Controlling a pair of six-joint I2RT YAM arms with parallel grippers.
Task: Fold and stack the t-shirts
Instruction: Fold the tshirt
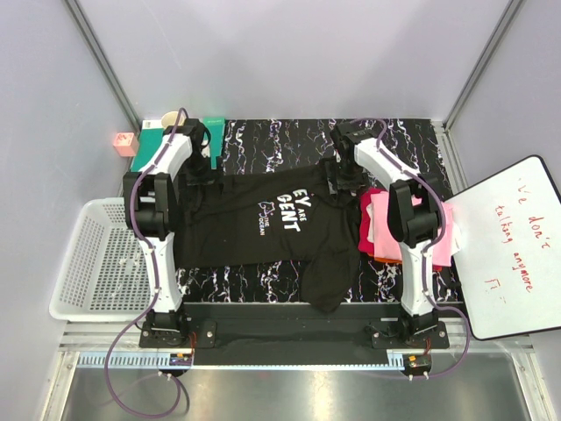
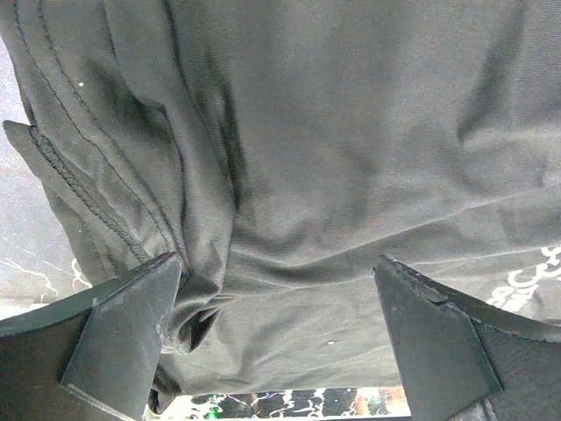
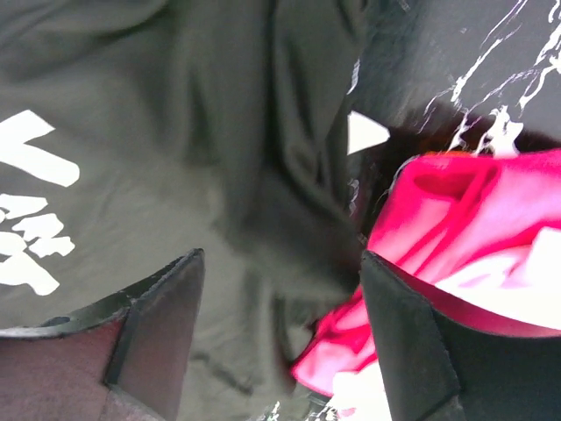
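Note:
A black t-shirt (image 1: 263, 224) with white chest lettering lies spread over the middle of the table, one part hanging toward the near edge. A stack of folded pink and red t-shirts (image 1: 379, 230) sits to its right. My left gripper (image 1: 200, 172) is low over the shirt's far left corner. It is open, and wrinkled black cloth (image 2: 289, 175) lies between its fingers (image 2: 114, 333). My right gripper (image 1: 344, 181) is at the shirt's far right edge, open. It straddles the black cloth (image 3: 219, 202) right beside the pink stack (image 3: 473, 237).
A white mesh basket (image 1: 92, 259) stands at the left edge and a whiteboard (image 1: 508, 250) with red writing leans at the right. A green mat (image 1: 213, 132), a pink box (image 1: 124, 143) and a cup (image 1: 172, 120) sit at the back left of the marbled black tabletop (image 1: 280, 140), the box just off its edge.

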